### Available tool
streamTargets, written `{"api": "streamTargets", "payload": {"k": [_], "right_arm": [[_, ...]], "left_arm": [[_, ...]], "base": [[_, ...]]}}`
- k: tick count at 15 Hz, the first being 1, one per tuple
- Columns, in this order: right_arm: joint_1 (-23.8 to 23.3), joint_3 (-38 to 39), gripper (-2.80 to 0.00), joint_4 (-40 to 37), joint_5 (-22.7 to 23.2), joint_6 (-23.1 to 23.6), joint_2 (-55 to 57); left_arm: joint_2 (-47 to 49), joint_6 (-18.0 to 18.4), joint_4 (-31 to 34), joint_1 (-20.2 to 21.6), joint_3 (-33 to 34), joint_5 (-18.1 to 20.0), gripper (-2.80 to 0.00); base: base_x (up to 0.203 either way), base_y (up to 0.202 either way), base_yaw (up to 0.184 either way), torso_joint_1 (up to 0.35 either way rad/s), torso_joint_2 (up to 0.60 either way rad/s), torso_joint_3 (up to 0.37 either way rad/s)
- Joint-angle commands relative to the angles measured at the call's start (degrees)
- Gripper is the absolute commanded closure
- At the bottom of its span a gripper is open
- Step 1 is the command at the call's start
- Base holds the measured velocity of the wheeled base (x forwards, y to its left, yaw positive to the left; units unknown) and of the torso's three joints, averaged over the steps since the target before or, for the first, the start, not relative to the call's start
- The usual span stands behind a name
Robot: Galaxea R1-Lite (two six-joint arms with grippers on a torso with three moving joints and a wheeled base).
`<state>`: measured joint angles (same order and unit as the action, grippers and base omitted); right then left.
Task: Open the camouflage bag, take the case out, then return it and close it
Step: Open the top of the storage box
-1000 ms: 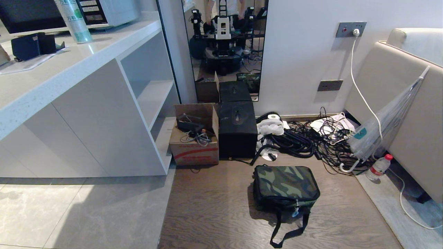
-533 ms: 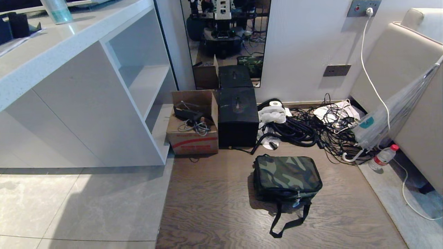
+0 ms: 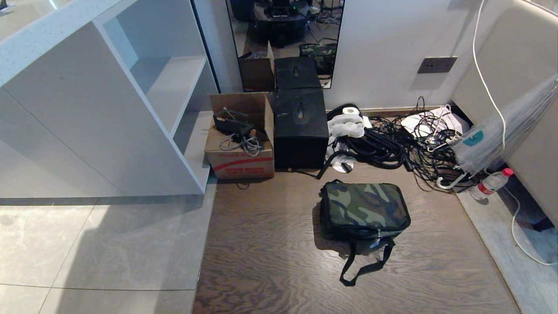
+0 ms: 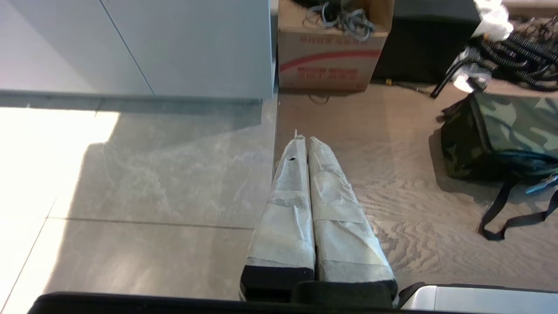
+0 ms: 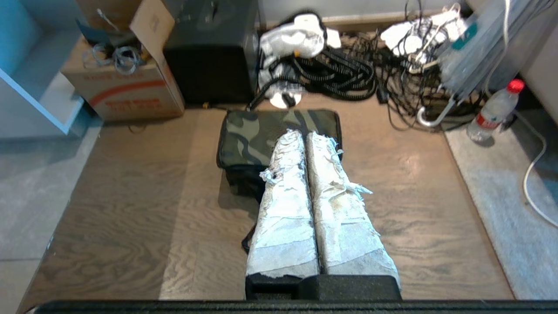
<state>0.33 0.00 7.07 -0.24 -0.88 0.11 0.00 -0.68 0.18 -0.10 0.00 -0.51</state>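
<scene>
The left gripper (image 4: 305,141) hangs above the floor where grey tile meets brown wood, its tape-wrapped fingers (image 4: 287,205) pressed flat together and holding nothing. The right gripper (image 5: 304,134) hangs over the wood floor (image 3: 270,244) in front of the bag, its wrapped fingers (image 5: 340,209) likewise closed tight on nothing. Neither arm shows in the head view.

The bag (image 3: 364,205) lies on the wood floor, camouflage top up, lid shut. Its black strap (image 3: 362,268) trails in a loop on the floor at the near side, and a blue zip pull (image 3: 378,234) hangs at the front edge. In the left wrist view the bag (image 4: 510,126) sits off to one side of the gripper; in the right wrist view the bag (image 5: 279,131) lies straight ahead, partly hidden behind the fingertips. The case is not visible anywhere.

Beyond the bag, a black box (image 3: 300,133) stands against the wall under a mirror (image 3: 283,39). Touching its left side is an open carton (image 3: 239,148) with cables and a dark item inside. To the right of the box lies a heap of black cables (image 3: 392,148) with a white bundle (image 3: 346,124) on it. Further right, a folded clear umbrella (image 3: 501,135) leans toward a beige sofa (image 3: 523,65), with a plastic bottle (image 3: 490,185) with a red cap standing beside it. A white cabinet (image 3: 87,109) with open shelves stands at the left.
</scene>
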Motion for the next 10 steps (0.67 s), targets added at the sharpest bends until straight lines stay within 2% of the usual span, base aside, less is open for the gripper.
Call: {"api": "streamTargets", "payload": {"k": [1, 10], "right_arm": [[0.02, 2.29, 0.0, 0.05, -0.02, 0.0, -0.02], [0.0, 2.29, 0.0, 0.05, -0.02, 0.0, -0.02]], "left_arm": [[0.0, -0.02, -0.01, 0.01, 0.0, -0.02, 0.0], [0.0, -0.02, -0.01, 0.01, 0.0, -0.02, 0.0]], "base": [[0.0, 0.0, 0.0, 0.003, 0.0, -0.197], [0.0, 0.0, 0.0, 0.004, 0.0, -0.196]]}}
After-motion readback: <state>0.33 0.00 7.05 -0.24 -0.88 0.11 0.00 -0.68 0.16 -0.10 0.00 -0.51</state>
